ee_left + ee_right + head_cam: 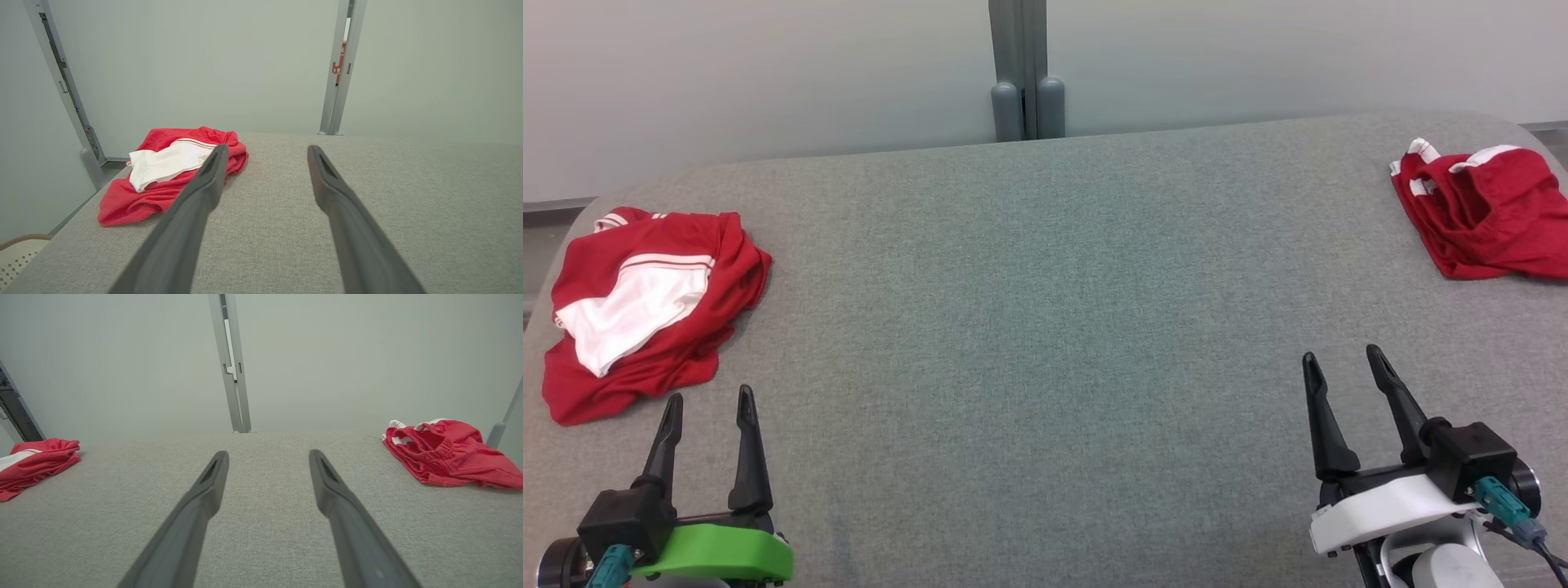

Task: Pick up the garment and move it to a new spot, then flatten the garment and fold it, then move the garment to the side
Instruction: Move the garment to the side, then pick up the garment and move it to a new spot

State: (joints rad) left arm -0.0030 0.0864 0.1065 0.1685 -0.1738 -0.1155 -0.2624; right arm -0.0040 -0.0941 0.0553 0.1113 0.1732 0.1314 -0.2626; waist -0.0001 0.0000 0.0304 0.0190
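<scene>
Two red garments lie crumpled on the worktop [1045,327], the left garment [645,314] by its left edge, the right garment [1486,220] at its far right corner; our left gripper [709,398] and right gripper [1341,356] hover at the near edge, jaws spread and empty, so we judge every step yet to do.

Wide passage is offered across table [1045,327] centre; sides are blocked by left garment [645,318] and right garment [1486,220].

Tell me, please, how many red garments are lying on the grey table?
2. The red and white garment lies crumpled at the left edge of the table, just beyond the left gripper; the second red garment lies bunched at the far right. None appears hidden.
</scene>
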